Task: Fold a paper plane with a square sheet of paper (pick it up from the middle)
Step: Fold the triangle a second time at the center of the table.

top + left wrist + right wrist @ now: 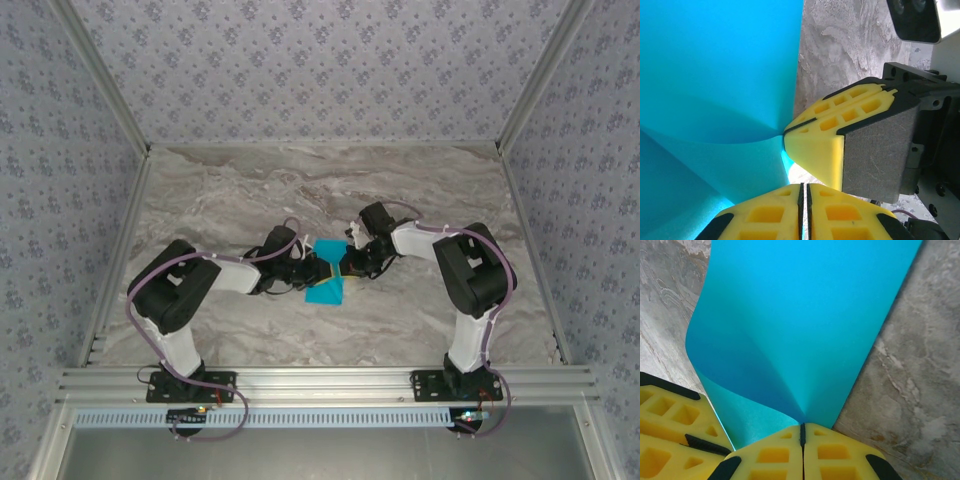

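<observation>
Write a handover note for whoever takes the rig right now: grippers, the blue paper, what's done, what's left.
Left gripper: slightly open, the sheet's lower flap reaching its tips; a pinch there can't be confirmed.
Right gripper: shut on the square sheet of paper at the curl's pinched end.
Paper: between both grippers over the middle of the table, bent into a soft curl, no sharp crease.
Done: sheet gripped and bent over.
Left: press the first crease, then all remaining folds.
</observation>
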Robot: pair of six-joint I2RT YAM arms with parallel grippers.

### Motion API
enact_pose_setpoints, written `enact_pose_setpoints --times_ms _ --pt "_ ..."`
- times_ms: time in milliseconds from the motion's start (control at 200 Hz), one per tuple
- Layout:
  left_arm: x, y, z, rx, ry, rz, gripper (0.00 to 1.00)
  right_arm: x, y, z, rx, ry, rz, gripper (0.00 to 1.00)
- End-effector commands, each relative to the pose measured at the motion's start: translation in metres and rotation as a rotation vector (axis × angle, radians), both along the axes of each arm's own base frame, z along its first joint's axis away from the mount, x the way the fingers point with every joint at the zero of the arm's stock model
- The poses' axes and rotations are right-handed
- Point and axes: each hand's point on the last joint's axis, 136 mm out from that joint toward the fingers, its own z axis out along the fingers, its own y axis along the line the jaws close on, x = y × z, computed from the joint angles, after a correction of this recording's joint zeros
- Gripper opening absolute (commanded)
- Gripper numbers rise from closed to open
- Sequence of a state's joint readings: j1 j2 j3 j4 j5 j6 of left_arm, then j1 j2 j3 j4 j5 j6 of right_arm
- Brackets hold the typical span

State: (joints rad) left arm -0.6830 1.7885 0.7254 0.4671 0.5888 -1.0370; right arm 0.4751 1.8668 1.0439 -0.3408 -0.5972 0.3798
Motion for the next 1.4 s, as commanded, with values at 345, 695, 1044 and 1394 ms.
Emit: enact_pose_setpoints --times_ms 345,695,1044,1394 --pt "0.001 -0.001 -0.007 0.036 -0.006 -0.005 0.13 0.007 0.0 0.001 -0.008 -0.01 0.014 0.08" --pt "-0.001 -0.001 -0.013 0.048 0.008 -0.01 0.12 0.007 0.0 -0.003 -0.015 -0.001 0.016 0.08" --pt "-0.004 0.001 -0.02 0.075 0.023 -0.008 0.12 0.009 0.0 -0.004 -0.018 -0.001 0.021 0.08" --pt "-0.007 0.01 -0.026 0.119 0.029 0.006 0.11 0.007 -0.001 -0.007 -0.021 0.011 0.024 0.09"
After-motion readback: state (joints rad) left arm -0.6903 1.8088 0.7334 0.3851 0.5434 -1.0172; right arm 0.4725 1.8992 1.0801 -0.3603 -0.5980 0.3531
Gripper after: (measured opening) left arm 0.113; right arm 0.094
